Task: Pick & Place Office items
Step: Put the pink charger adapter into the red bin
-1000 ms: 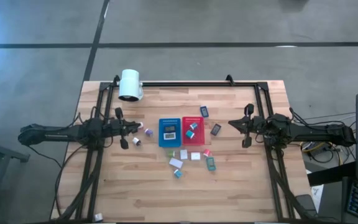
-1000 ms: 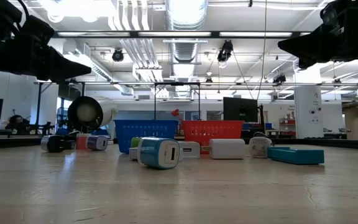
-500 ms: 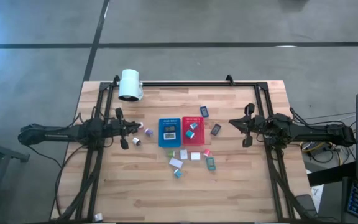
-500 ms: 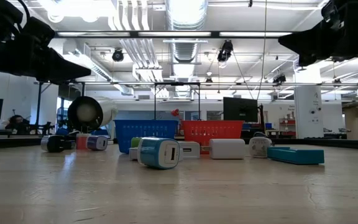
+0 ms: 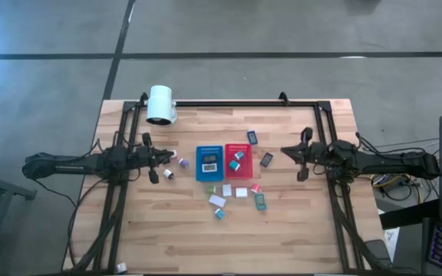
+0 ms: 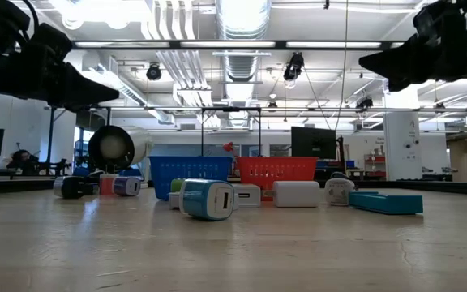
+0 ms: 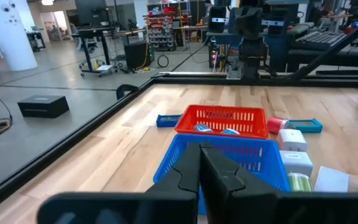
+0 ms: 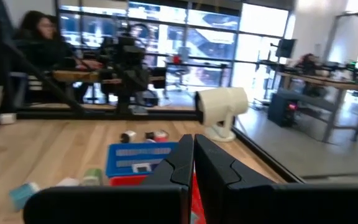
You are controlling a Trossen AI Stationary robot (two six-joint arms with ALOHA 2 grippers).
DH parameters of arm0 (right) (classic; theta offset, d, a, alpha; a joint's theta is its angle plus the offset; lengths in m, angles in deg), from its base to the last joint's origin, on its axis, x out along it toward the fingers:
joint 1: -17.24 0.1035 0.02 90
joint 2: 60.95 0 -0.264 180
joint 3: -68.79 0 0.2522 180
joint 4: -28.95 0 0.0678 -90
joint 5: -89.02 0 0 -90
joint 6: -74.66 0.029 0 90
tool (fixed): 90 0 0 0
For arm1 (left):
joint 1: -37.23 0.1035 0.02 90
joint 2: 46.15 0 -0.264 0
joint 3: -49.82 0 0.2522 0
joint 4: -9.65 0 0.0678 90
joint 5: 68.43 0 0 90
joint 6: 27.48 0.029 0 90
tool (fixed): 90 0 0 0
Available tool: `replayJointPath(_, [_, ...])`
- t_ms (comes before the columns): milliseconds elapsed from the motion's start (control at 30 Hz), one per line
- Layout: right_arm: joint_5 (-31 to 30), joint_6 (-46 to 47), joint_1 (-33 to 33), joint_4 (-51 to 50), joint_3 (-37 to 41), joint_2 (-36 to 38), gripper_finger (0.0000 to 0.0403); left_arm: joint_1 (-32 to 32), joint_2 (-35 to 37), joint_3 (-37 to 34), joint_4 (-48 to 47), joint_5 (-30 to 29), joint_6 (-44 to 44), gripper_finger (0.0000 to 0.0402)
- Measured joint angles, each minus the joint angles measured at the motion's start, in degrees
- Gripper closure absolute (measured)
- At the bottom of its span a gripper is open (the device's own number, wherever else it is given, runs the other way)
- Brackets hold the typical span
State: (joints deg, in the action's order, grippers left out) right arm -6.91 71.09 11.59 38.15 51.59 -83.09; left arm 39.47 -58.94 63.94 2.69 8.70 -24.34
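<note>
Pale planked-wood tabletop — perforated blue tray beside red tray, small blocky office items scattered; left gripper and right gripper both closed, empty.

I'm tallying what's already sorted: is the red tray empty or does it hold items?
Not empty. From above, the red tray holds two small items; the left wrist view shows teal pieces behind its mesh wall. Exact kind: cannot tell.

arms: two dark, slim, jointed
left gripper: black angular fingers
right gripper: black angular fingers
</note>
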Motion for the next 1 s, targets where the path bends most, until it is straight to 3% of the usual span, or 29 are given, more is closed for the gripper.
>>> replayJointPath(533, [-3.3, 6.9, 0.0, -1.6, -1.4, -2.9, 0.0394, 0.0, 0.0, 0.8, -0.4, -0.3, 1.6, 0.0390])
replayJointPath(700, [-6.2, 13.9, 0.0, -16.5, -9.4, -7.8, 0.0394, 0.0, -0.1, 4.8, 0.0, -0.6, 2.7, 0.0398])
replayJointPath(1000, [-4.6, 24.7, 3.9, -39.0, -26.7, -23.2, 0.0394, 0.0, -0.2, 6.4, -1.9, -0.6, 4.4, 0.0385])
